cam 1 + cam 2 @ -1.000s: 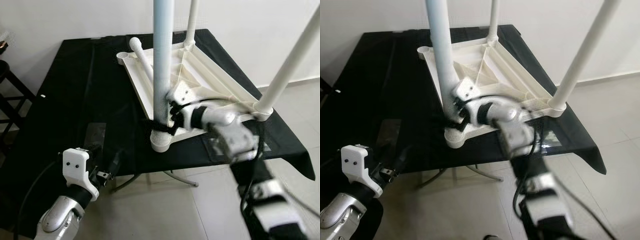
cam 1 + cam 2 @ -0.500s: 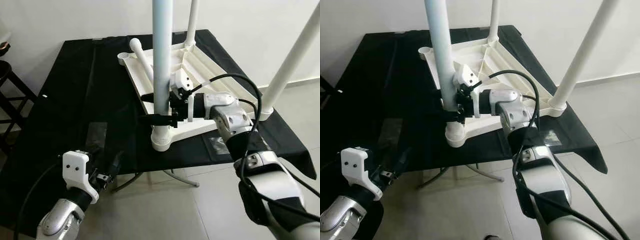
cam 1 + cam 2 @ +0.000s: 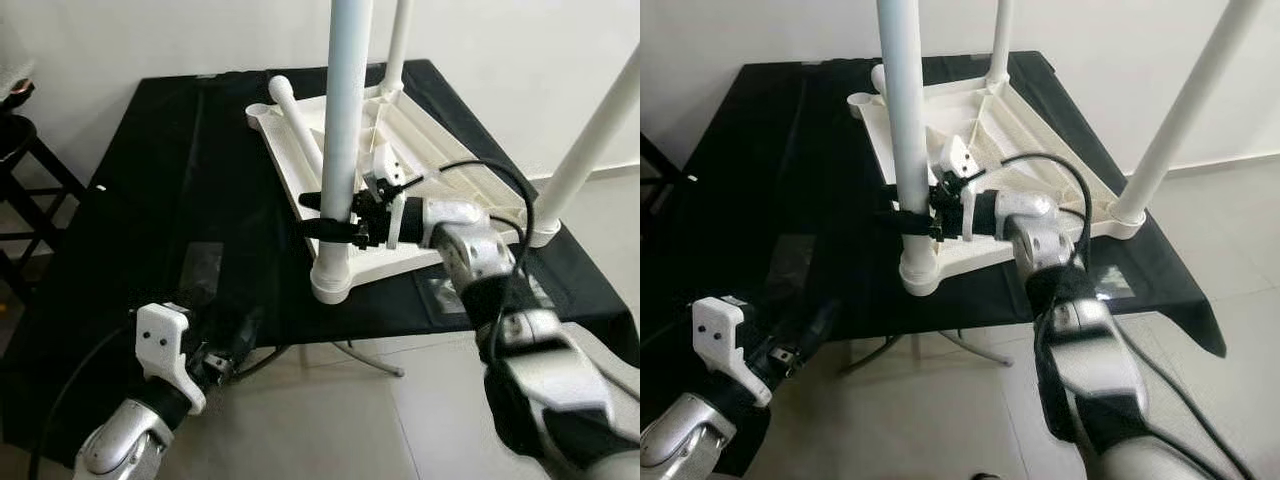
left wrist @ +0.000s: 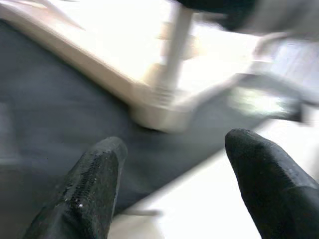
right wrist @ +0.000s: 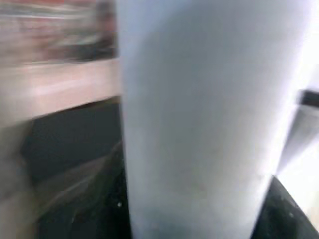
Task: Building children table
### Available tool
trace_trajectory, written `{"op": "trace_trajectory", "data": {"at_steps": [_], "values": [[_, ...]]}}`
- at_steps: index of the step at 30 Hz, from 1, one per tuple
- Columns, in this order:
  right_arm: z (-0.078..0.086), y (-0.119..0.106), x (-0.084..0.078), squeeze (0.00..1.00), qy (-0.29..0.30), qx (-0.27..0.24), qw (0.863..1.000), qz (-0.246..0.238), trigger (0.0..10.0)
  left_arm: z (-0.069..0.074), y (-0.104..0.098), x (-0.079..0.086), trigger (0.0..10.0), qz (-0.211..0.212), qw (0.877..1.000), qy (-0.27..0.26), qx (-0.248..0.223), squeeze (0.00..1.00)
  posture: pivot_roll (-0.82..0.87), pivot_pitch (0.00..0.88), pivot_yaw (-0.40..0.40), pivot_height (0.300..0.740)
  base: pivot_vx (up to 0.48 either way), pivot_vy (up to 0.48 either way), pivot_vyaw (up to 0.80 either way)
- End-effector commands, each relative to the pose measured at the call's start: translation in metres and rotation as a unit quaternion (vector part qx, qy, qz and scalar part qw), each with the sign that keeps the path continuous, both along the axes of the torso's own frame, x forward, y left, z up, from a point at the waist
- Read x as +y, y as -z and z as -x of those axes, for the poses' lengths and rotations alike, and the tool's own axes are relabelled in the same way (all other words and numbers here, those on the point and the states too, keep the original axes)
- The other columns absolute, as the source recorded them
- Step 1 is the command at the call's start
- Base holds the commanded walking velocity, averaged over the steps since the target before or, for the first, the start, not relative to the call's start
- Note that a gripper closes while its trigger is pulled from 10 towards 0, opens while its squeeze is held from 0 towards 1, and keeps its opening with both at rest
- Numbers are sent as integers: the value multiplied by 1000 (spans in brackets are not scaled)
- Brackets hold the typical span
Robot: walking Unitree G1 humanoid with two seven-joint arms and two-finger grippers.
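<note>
Black fingers of the right gripper (image 3: 335, 215) clamp the nearest white leg (image 3: 343, 120) low down, just above its socket at the near corner of the upturned white tabletop (image 3: 440, 175); that leg stands upright — two more legs (image 3: 590, 140) rise from other corners; a loose leg (image 3: 295, 125) lies across the tabletop's far-left edge; the tabletop rests on a black-draped table (image 3: 160, 190). Below the tabletop's near corner, off the draped table's front edge, the left gripper (image 4: 169, 174) hovers with fingers (image 4: 92, 184) spread apart, holding nothing.
</note>
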State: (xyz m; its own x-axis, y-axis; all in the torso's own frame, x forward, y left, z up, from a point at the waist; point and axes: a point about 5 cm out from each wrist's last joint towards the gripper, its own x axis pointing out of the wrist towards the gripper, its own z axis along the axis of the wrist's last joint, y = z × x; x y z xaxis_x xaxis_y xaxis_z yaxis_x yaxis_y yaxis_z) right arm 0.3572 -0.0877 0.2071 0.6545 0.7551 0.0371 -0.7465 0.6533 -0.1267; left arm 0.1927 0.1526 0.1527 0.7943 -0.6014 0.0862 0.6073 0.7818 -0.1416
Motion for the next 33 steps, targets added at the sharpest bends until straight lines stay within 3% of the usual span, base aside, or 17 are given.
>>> {"op": "trace_trajectory", "data": {"at_steps": [1,3,4,7,11,12,17,18,21,22,24,25,26,27,33], "values": [[10,56,-32,0,220,143,963,55,0,6,-3,-4,10000,15,999,46,3,0,-4,177,3,740,0,0,0],[33,64,-24,0,235,162,958,23,0,5,-4,-4,10000,16,998,63,5,0,-2,178,17,740,0,0,0],[37,63,-20,0,225,153,962,18,0,5,-4,-3,10000,14,998,64,5,0,-2,178,17,740,0,0,0],[37,64,-18,0,226,156,961,12,0,2,-1,-3,10000,10,998,63,13,0,-21,162,25,740,0,0,0],[29,55,-12,0,191,147,971,10,0,-3,-2,0,10000,15,998,62,13,0,-19,157,9,740,0,0,0],[29,51,-9,0,181,141,973,16,10000,-4,-3,1,10000,21,998,64,13,0,-20,155,4,740,0,0,0],[32,36,-3,0,148,123,981,24,10000,-7,-5,4,10000,33,997,62,11,0,-19,152,1,740,0,0,0],[30,27,-5,1000,118,114,986,27,10000,-7,-5,4,10000,34,998,61,11,0,-18,146,-3,740,0,0,0],[25,13,-11,1000,65,97,993,33,10000,-8,-4,3,10000,34,998,59,13,0,-18,144,-5,740,0,0,0],[20,2,-18,1000,22,71,996,44,10000,-8,-4,3,0,37,998,58,14,0,-15,140,-3,740,0,0,0],[16,-9,-27,1000,-25,44,997,59,10000,-8,-3,2,0,41,997,59,14,0,-17,137,-5,740,0,0,0],[17,-14,-33,859,-66,38,994,72,10000,-8,-3,1,0,39,997,62,13,0,-16,135,-5,740,0,0,0],[17,-15,-41,0,-100,38,990,91,10000,-7,-3,0,0,38,997,64,12,0,-7,133,-14,740,0,0,0],[16,-19,-53,0,-140,40,982,118,10000,-7,-3,-1,0,37,997,67,12,0,-4,132,-17,740,0,0,0],[11,-29,-60,0,-172,37,978,114,10000,-6,-3,-2,0,35,997,68,11,0,8,141,-17,740,0,0,0]]}}
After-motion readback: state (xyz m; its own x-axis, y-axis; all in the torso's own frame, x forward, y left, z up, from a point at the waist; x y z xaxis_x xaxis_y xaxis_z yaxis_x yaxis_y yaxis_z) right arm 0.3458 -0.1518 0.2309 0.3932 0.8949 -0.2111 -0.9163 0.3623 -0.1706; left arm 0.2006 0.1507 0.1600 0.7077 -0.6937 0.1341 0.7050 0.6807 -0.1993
